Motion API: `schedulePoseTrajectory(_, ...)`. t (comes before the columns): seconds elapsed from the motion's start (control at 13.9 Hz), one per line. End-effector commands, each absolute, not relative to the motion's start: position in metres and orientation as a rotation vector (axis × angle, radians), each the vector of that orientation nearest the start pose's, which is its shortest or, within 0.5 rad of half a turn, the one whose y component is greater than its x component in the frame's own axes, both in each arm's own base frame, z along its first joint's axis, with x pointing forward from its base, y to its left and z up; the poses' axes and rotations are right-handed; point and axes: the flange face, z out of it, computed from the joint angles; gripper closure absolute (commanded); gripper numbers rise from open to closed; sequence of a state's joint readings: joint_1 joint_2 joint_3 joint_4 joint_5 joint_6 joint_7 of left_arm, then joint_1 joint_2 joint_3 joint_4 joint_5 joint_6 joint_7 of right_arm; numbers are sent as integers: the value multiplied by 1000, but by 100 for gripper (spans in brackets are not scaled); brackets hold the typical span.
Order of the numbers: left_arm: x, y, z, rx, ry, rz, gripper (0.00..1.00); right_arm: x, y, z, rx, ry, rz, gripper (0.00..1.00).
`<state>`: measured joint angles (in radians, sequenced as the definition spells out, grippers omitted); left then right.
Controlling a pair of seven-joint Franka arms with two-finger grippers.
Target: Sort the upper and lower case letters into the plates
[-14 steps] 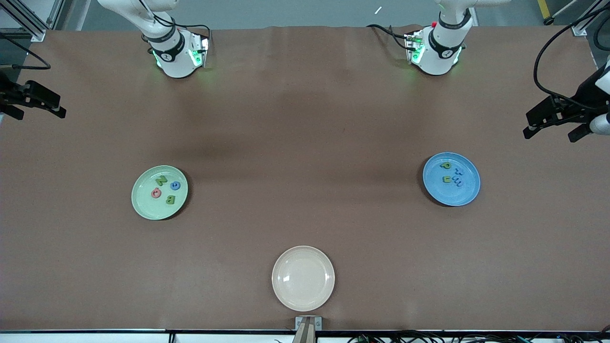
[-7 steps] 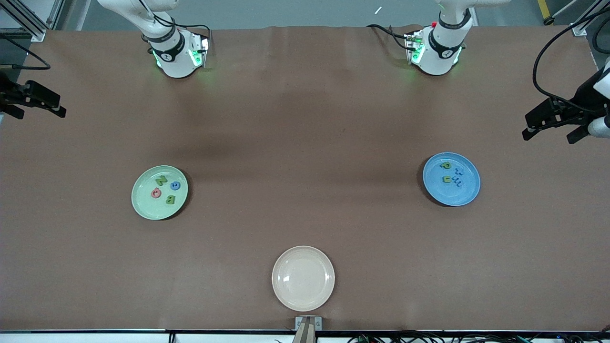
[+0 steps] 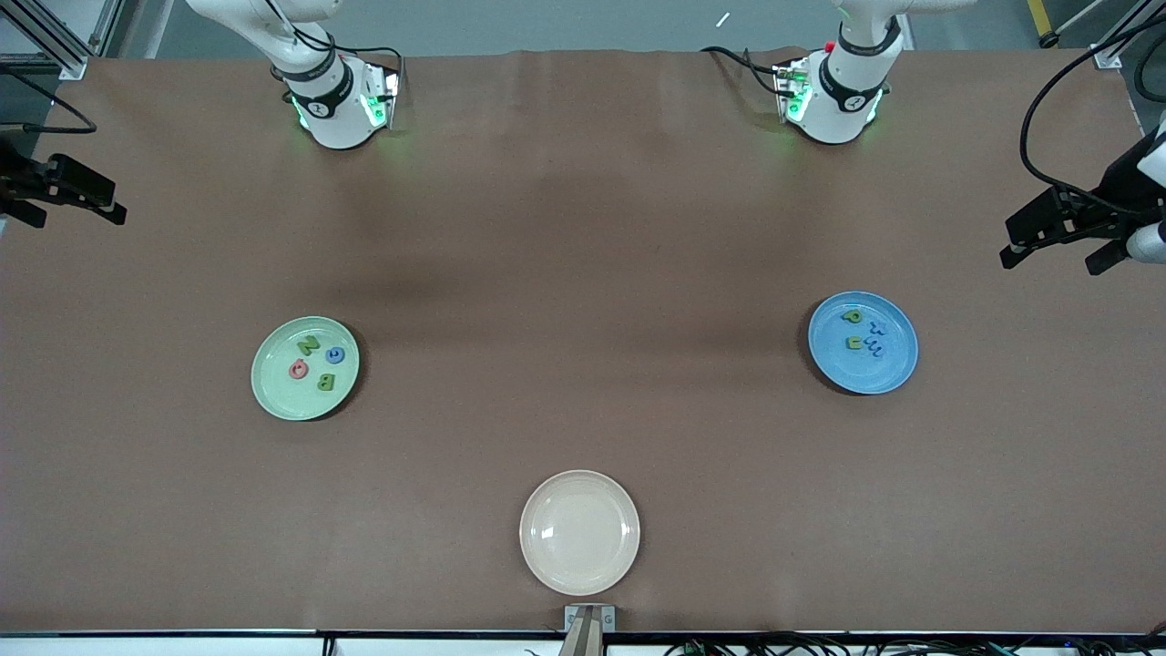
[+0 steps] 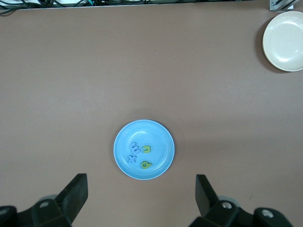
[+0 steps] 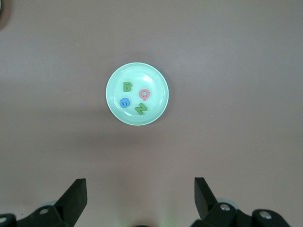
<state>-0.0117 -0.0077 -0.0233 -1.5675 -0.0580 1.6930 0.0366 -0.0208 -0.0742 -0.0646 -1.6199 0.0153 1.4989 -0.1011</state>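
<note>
In the front view, the brown counter (image 3: 583,273) fills the frame. A round glossy pale mint green plate (image 3: 273,387) sits at the middle left of the frame, toward the right arm's end, and holds the flat green N (image 3: 308,345), the blue G (image 3: 335,355), the pink Q (image 3: 298,369) and the green B (image 3: 326,382). A round glossy sky blue plate (image 3: 888,369) lies at the middle right of the frame and holds the green p-like letter (image 3: 853,316), the blue x (image 3: 876,326), the green u (image 3: 854,343) and the blue m (image 3: 873,347). A cream-beige plate (image 3: 579,532) with nothing on it sits at the bottom centre. The left pincer (image 3: 1057,251) hangs at the right edge of the frame over the counter's end, the right pincer (image 3: 86,205) at the left edge. In the left wrist view, the left pincer (image 4: 141,198) at the bottom of the frame is spread wide and holds nothing, with the blue plate (image 4: 161,137) at the centre between its fingers and the cream plate (image 4: 285,41) at the upper right. In the right wrist view, the right pincer (image 5: 140,198) is likewise spread wide and holds nothing, and the mint plate (image 5: 154,78) with its four letters lies just above the centre of the frame.
</note>
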Motion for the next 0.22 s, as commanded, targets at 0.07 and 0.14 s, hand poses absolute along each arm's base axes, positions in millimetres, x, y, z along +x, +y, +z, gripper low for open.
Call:
schedulePoseTrajectory(0.07,565,-25,648,-3183,107,-203,0,518,-46,635,-3112,-31,77,0)
schedulePoseTrajectory(0.14,565,-25,648,-3183,107,-203,0,518,-46,635,-3112,-31,77,0)
